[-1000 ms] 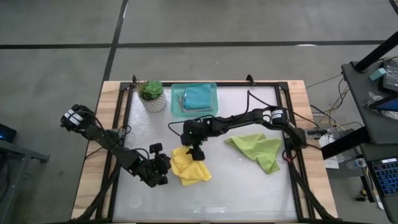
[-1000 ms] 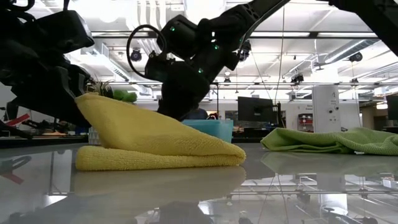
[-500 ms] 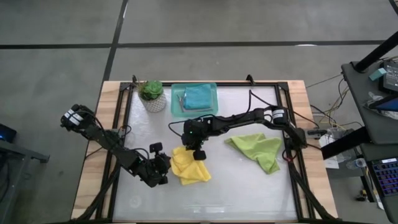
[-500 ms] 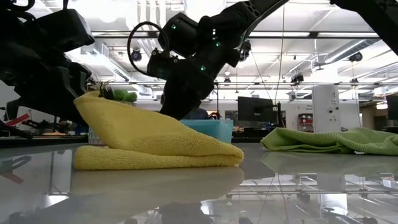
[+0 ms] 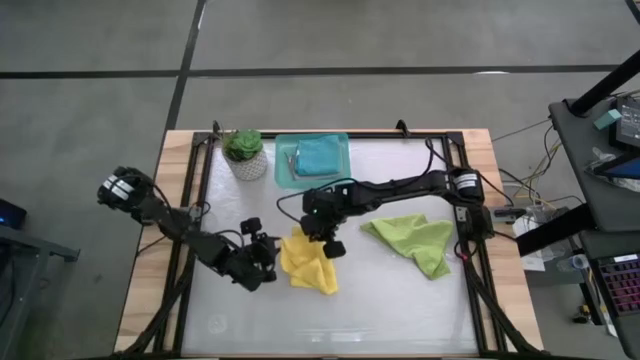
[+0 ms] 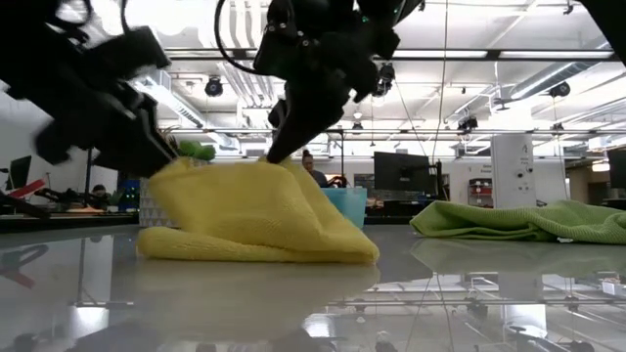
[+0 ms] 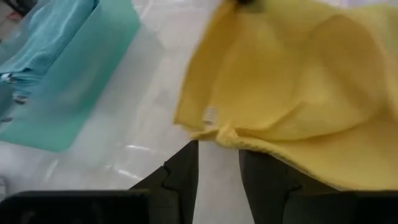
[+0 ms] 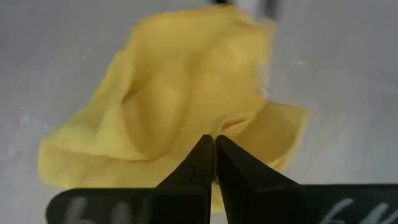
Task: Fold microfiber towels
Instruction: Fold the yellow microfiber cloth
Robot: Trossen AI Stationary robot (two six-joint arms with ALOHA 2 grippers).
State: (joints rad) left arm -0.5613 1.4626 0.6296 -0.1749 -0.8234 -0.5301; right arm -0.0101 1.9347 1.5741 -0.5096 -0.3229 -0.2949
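The yellow microfiber towel (image 5: 308, 263) lies crumpled at the table's middle, raised at two places like a tent. My left gripper (image 7: 217, 152) is at its left side, part open at its edge. My right gripper (image 8: 214, 142) comes from the far right and is shut on the towel's far part. A lime green towel (image 5: 415, 242) lies spread flat on the table to the right. A teal-blue towel (image 5: 320, 155) lies folded in the teal tray (image 5: 285, 170) at the back. My left gripper is at the towel's hemmed edge (image 7: 227, 135), beside a small white label, with its two fingertips apart. It comes slanting down from the table's left. That side of the towel is raised (image 6: 176, 168). My right gripper pinches a raised fold of the towel (image 8: 219, 127) between its two fingertips, slanting down from the far right. The fold stands as a peak (image 6: 269, 164) below the fingers. The towel's lower folds (image 6: 254, 249) rest on the table.
A small potted plant (image 5: 244, 152) stands at the back left beside the tray. Black frame rails (image 5: 195, 200) run along the table's sides. Bare glossy tabletop (image 5: 400, 310) lies along the near edge.
My right gripper has risen with the towel's far part. The towel, a flat folded wedge before, now stands up in a tent with two raised points, its lower folds staying on the table. My left gripper has shifted a little toward the right.
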